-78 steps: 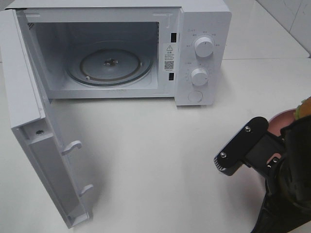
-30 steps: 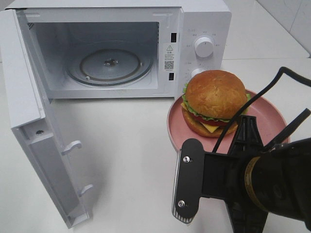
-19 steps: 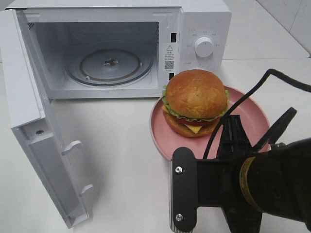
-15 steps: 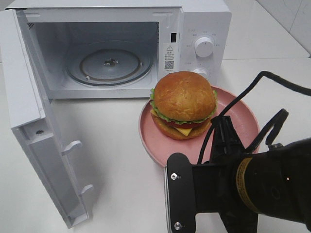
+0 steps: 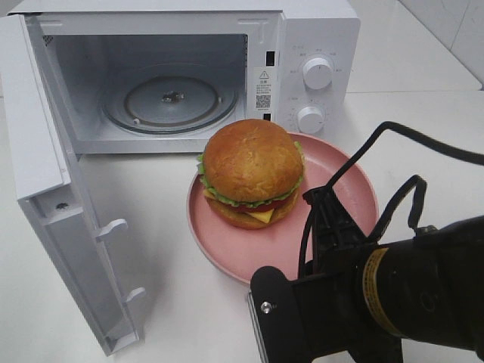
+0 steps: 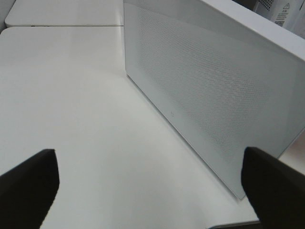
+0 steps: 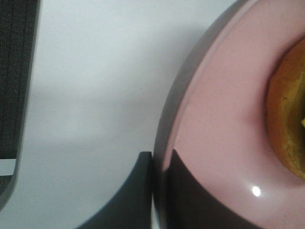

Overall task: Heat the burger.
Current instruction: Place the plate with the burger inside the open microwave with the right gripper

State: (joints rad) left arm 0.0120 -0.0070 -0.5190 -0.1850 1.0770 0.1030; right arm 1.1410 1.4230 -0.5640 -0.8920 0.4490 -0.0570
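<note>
My right jaws pinch the rim of the pink plate (image 5: pixel 223 246), seemingly thinly; a tilt at the microwave (image 5: pixel 318 38) sill could slide the burger (image 5: pixel 252 172) off. Left jaws gape empty.

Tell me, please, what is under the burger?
The burger rests on a pink plate, whose rim the right hand clamps. The burger sits off-centre, toward the plate's far left side, and the arm hides its near edge in the high view.

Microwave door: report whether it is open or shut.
Open: the microwave door stands swung out leftward, exposing the cavity and its bare glass turntable.
</note>
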